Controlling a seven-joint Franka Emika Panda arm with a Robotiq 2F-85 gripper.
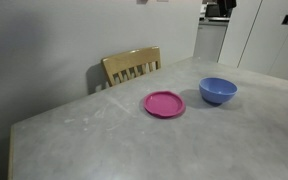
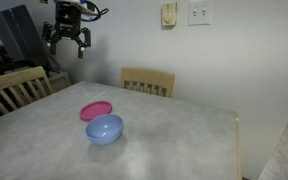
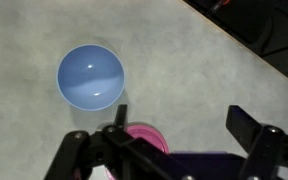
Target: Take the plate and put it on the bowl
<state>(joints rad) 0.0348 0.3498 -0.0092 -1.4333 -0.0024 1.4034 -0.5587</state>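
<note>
The magenta-pink plate [image 1: 164,104] lies flat on the grey table, just beside the periwinkle-blue bowl [image 1: 218,91]; both show in both exterior views, the plate [image 2: 96,110] and the bowl [image 2: 104,129]. In the wrist view the bowl [image 3: 91,77] is empty and upright, and the plate [image 3: 147,136] is partly hidden behind my fingers. My gripper [image 2: 66,41] hangs high above the table's far end, well clear of both. Its fingers [image 3: 179,125] are spread wide with nothing between them.
The grey table [image 1: 134,140] carries only these two things. A wooden chair [image 1: 132,66] stands at one table edge; another chair [image 2: 14,88] stands at the side. A wall with switch plates [image 2: 199,13] is behind.
</note>
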